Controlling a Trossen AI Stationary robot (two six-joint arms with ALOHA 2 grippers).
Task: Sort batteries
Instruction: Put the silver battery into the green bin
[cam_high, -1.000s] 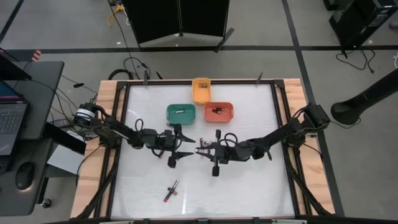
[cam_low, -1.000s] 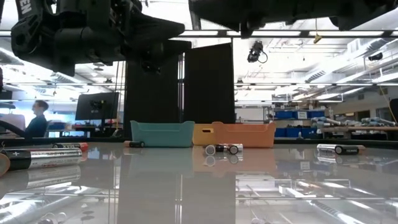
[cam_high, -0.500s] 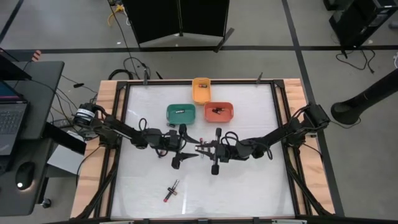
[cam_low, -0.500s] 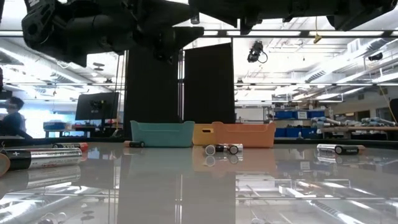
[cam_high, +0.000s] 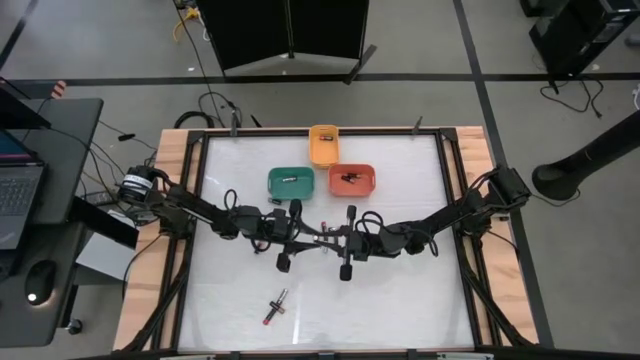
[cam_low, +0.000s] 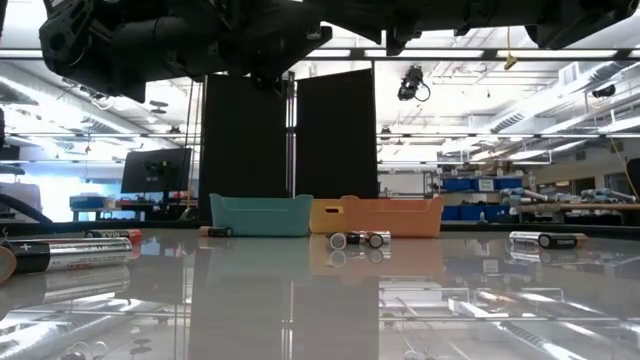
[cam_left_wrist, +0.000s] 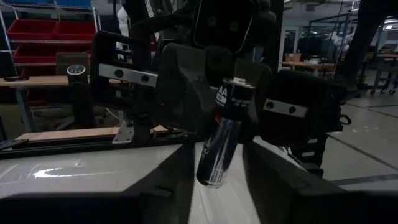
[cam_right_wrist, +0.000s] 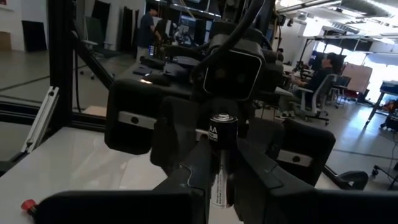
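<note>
The table top (cam_low: 300, 310) is smooth and glossy, mirroring the ceiling lights, inside a bare wood frame (cam_high: 172, 190). The AA battery (cam_left_wrist: 222, 134) wears a shiny black printed wrap with a silvery metal cap, while the grippers' fingers (cam_right_wrist: 186, 180) look like matt black plastic. The green bin (cam_high: 290, 182) and orange bin (cam_high: 352, 179) look like smooth matt plastic.

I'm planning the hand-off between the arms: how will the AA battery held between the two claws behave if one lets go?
The AA battery is a smooth, glossy cylinder, so it may slip or pivot in a light pinch. It looks rigid, so it should not bend between the left claw and right claw. Dropped on the glossy table, it would probably roll.
</note>
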